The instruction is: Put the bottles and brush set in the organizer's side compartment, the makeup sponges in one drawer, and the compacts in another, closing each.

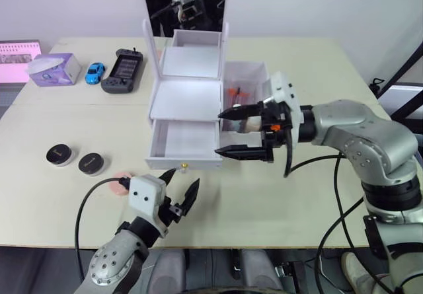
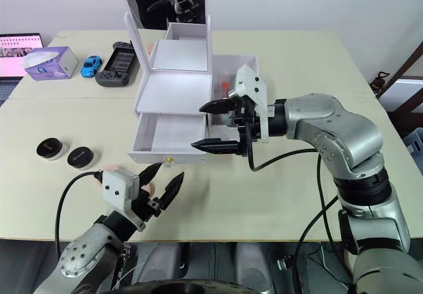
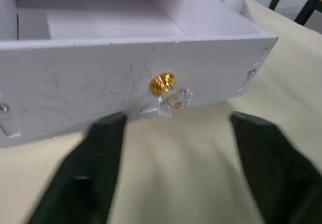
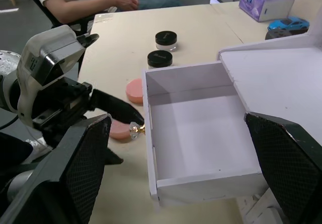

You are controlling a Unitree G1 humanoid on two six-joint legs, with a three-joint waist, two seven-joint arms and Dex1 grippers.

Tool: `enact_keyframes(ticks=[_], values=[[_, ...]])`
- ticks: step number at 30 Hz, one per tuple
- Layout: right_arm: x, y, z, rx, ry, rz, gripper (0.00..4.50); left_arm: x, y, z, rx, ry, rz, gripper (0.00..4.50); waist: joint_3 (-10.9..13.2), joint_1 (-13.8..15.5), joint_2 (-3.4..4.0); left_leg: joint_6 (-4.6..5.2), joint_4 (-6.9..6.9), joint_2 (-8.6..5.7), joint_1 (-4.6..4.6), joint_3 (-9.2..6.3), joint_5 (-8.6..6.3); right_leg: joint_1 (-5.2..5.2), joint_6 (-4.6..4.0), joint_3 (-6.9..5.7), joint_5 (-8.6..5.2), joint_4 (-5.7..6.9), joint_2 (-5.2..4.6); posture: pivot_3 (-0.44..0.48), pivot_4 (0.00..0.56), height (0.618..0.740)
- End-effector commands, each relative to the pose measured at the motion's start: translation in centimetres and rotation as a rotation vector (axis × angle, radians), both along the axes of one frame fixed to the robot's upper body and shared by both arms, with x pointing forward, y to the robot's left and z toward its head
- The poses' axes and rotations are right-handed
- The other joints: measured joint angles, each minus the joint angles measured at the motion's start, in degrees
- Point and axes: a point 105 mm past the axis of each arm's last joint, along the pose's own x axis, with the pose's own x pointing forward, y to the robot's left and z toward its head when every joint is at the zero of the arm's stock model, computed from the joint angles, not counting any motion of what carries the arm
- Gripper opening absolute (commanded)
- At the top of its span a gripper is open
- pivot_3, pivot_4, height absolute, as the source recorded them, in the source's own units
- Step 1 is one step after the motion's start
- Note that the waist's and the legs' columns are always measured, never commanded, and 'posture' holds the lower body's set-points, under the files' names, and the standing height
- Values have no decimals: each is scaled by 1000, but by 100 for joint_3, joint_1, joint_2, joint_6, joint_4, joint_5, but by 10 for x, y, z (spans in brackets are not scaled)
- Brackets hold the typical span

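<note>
Head pair overhead; wrists near drawer [image 3: 126,88]

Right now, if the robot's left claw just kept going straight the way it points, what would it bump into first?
Most likely the gold knob on the front of the open lower drawer. The left gripper points straight at it, fingers spread either side.

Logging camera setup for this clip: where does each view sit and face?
Head stereo pair: looks down over table, organizer and both arms.
Left wrist: behind open left gripper, facing the pulled-out drawer's gold knob.
Right wrist: between open right gripper fingers, over the open drawer toward compacts.
All share that drawer.
</note>
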Motion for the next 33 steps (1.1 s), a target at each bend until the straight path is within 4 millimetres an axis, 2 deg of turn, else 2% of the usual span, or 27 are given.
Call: enact_keyframes(ticks=[1,3,7,11,12,15,16,19,24,28,31,33], values=[[-3,3,9,22,-51,25,4500,-9,4,17,-34,-28,-15,4433,0,-7,0,0,0,0,0,0,0,-1,0,0,0,0,0,0,150,740],[-2,3,9,30,-53,32,4500,-16,7,21,-54,-21,-45,4433,0,-28,-1,0,1,1,0,0,0,-1,0,0,0,-1,0,0,150,740],[1,3,7,40,-54,41,4500,-34,30,41,-121,-60,-127,4433,1,-92,0,-1,-3,2,-1,1,0,-5,0,-1,-1,-2,-2,0,150,740],[4,-2,6,42,-52,46,4500,-40,72,43,-27,-24,-145,4433,1,-100,0,-1,-3,3,-3,2,-1,-11,-1,-2,-1,-3,-2,0,150,740],[5,-4,5,42,-50,47,4500,-40,80,42,-23,-4,-152,4433,2,-101,2,-1,-3,3,-3,2,-1,-11,-1,-3,-1,-3,-2,0,150,740],[3,-14,1,29,-31,54,4500,-23,119,40,93,35,-137,4433,1,-71,1,-1,1,3,-4,2,0,-8,-1,-3,-2,-7,-3,0,150,740],[3,-20,1,31,-22,42,4500,-15,131,45,121,27,-142,4433,1,-69,1,-1,2,3,-3,0,0,-8,-1,-5,-2,-8,-2,0,150,740],[4,-47,5,24,-4,-23,4500,11,170,68,198,-3,-163,4433,2,-53,-1,-1,10,2,-10,1,0,-4,-2,-5,-2,-11,-3,0,150,740],[0,-99,7,21,19,-181,4500,41,213,96,290,-18,-187,4433,-2,-93,-8,-2,-5,-2,-12,25,-1,-7,-4,-2,0,-25,-17,0,150,740],[0,-139,0,-1,27,-339,4500,62,234,100,353,1,-179,4433,-1,-110,-4,13,-27,1,-9,31,-10,-17,-21,-1,12,-21,-13,0,150,740],[-1,-179,-9,-7,36,-496,4500,79,251,108,391,-22,-138,4433,-1,-91,-5,19,-35,6,-4,26,-13,-22,-13,-2,6,-8,-2,0,150,740],[-2,-201,-16,-21,29,-576,4500,84,264,110,393,-28,-110,4433,-1,-90,-5,20,-31,8,-4,25,-13,-21,-13,-2,7,-4,0,0,150,740]])
